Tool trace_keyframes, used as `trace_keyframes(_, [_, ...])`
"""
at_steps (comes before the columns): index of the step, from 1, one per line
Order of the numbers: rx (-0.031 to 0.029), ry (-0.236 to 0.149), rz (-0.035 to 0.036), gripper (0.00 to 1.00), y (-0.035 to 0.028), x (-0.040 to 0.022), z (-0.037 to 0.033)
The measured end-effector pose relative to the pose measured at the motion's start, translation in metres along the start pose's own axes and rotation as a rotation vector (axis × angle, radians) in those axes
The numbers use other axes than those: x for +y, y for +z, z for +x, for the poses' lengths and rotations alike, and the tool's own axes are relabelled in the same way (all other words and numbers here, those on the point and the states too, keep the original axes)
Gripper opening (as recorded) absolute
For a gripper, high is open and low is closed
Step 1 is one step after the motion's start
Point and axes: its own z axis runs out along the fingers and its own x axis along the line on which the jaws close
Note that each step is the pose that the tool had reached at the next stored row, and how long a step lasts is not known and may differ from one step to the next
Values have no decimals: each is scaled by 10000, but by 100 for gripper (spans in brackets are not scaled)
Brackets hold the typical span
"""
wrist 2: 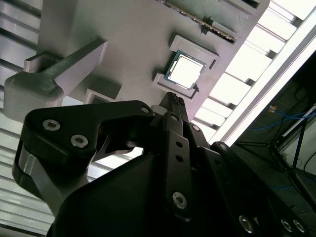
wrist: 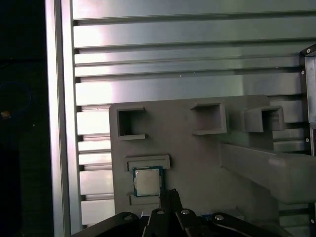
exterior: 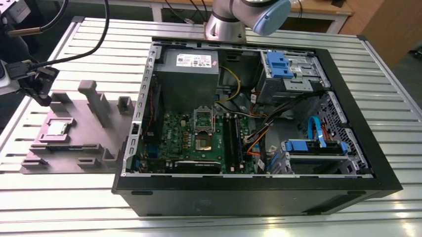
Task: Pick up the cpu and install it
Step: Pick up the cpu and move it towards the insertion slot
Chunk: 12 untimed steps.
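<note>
The cpu (exterior: 57, 128) is a small square chip with a pale silver top. It lies flat in a shallow recess of the grey fixture tray (exterior: 92, 148), at the exterior view's left. Both wrist views show the cpu (wrist 2: 186, 70) (wrist: 147, 180) in its recess. My gripper (exterior: 43, 100) hangs above the tray, apart from the chip. Its black fingertips (wrist 2: 173, 100) (wrist: 170, 195) sit close beside the chip's edge, pressed together with nothing between them. The green board's dark socket (exterior: 202, 142) lies inside the open computer case (exterior: 264, 192).
The tray carries upright posts (exterior: 92, 96) and square pockets (wrist: 207, 118) near the chip. Inside the case are a grey power-supply box (exterior: 189, 74), blue drive brackets (exterior: 280, 64) and loose cables (exterior: 264, 133). A slatted metal table (exterior: 79, 207) lies under everything; cables (exterior: 79, 52) hang by the arm.
</note>
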Motion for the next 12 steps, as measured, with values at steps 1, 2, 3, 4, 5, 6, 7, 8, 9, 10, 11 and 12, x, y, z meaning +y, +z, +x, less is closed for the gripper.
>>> trace_keyframes(1, [0, 0, 0, 10, 0, 0, 0])
trace_keyframes(2, [0, 0, 0, 10, 1, 0, 0])
trace_keyframes(3, [-1, 0, -1, 10, 3, 0, 2])
trace_keyframes(4, [-3, 1, -2, 10, 8, 0, 7])
trace_keyframes(5, [-1, 2, -1, 10, 12, -1, 14])
trace_keyframes(6, [-1, 1, 0, 10, 19, -2, 20])
trace_keyframes(7, [-2, 0, 0, 10, 27, -3, 27])
trace_keyframes(8, [0, 0, 1, 10, 35, -4, 36])
trace_keyframes(9, [-1, 0, 2, 10, 47, -5, 45])
trace_keyframes(10, [-2, 0, 4, 10, 60, -7, 52])
trace_keyframes(11, [-1, 0, 7, 10, 77, -8, 59])
trace_keyframes(12, [-1, 0, 11, 10, 94, -9, 66])
